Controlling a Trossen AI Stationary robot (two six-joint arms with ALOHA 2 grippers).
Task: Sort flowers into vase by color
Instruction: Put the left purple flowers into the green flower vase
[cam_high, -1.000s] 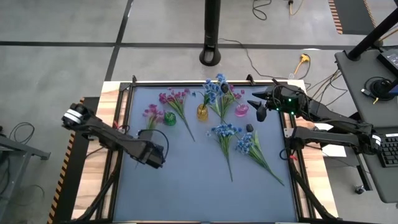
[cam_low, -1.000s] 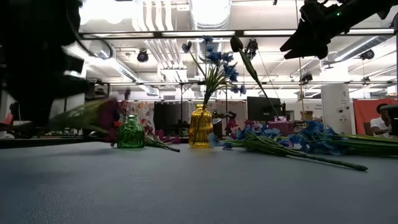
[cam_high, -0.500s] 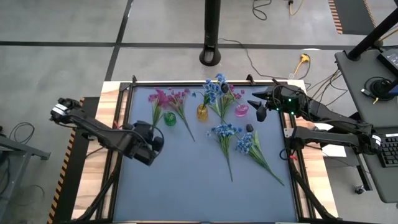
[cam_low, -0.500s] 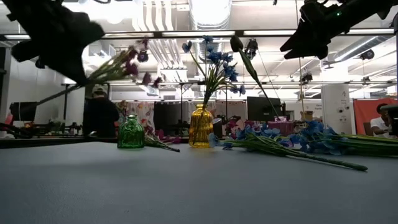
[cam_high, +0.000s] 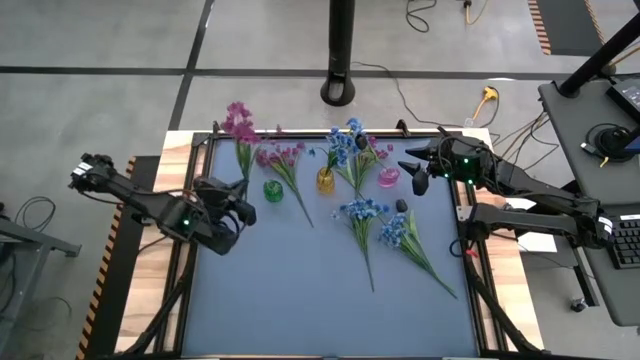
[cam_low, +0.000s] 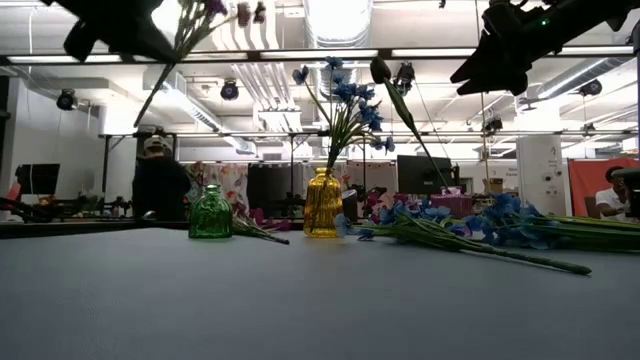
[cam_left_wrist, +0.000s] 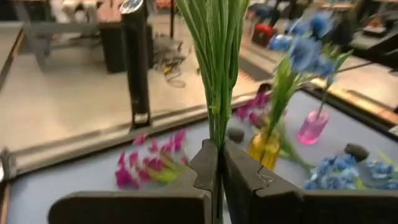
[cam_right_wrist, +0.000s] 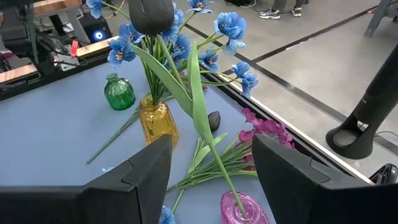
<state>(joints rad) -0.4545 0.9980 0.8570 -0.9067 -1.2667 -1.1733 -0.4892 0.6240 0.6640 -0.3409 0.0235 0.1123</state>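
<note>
My left gripper (cam_high: 238, 203) is raised over the table's left part, shut on a magenta flower sprig (cam_high: 240, 130) that shows high in the low view (cam_low: 190, 25). A green vase (cam_high: 273, 190) stands empty to its right. The yellow vase (cam_high: 325, 181) holds blue flowers (cam_high: 345, 140). In the pink vase (cam_high: 390, 178) stands a dark tulip (cam_right_wrist: 152, 15). Another magenta sprig (cam_high: 282, 160) and two blue sprigs (cam_high: 362, 213) lie flat on the mat. My right gripper (cam_high: 416, 172) hangs open beside the pink vase, its fingers clear of the tulip's stem. My left gripper pinches the sprig's green stem (cam_left_wrist: 216, 127) between its two fingers (cam_left_wrist: 205, 168), low on the stem. The fingers lie nearly level and across the stem. The sprig is lifted clear, rising above the fingers with its magenta head (cam_low: 215, 8) up and tilted toward the far edge.
A loose dark bud (cam_high: 401, 205) lies among the blue sprigs at the mat's right. A black pole's base (cam_high: 340, 90) stands beyond the far edge. The near half of the blue mat (cam_high: 300, 300) holds nothing. A person (cam_low: 160, 185) stands in the room behind.
My left gripper has risen and drawn toward the table's far edge, tipping from pointing down to nearly level, still shut. The magenta sprig has gone from lying beside the green vase to lifted clear, swung up with its head high toward the far edge.
</note>
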